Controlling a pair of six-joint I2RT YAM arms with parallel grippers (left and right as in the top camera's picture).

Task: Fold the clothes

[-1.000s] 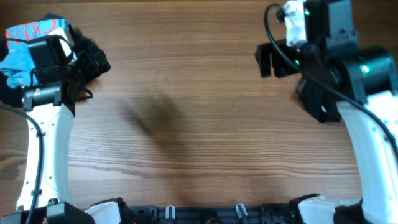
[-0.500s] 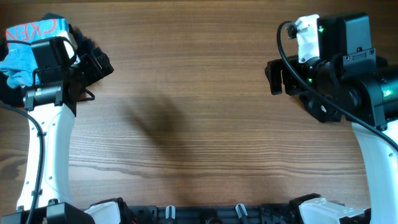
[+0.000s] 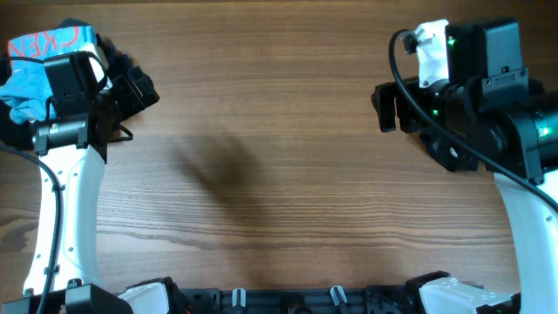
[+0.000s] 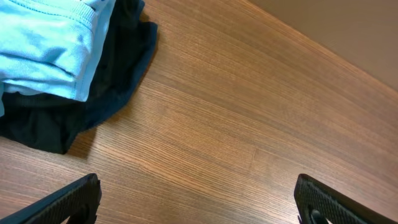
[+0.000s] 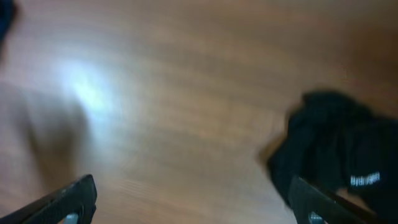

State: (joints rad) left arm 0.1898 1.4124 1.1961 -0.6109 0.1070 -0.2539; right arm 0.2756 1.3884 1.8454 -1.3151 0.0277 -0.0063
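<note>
Hovering near clothes (image 4: 43, 43) with left gripper (image 4: 196, 190) wide, empty. Likewise right gripper (image 5: 196, 193), wide and empty over table (image 5: 186, 93).

Wooden table (image 3: 288, 105), clothes (image 3: 24, 89) heaped at far-left corner

The left arm (image 3: 61, 209), at eight o'clock overhead, is a long white link topped by a boxy black wrist block, a thin black cable running along it. The right arm (image 3: 523, 227), at three o'clock, has the same white link under bulky black housings with small green lamps, a white connector and a curved black cable. In both wrist views the fingers (image 4: 68, 200) are flat matte-black wedges at seven and five o'clock.
</note>
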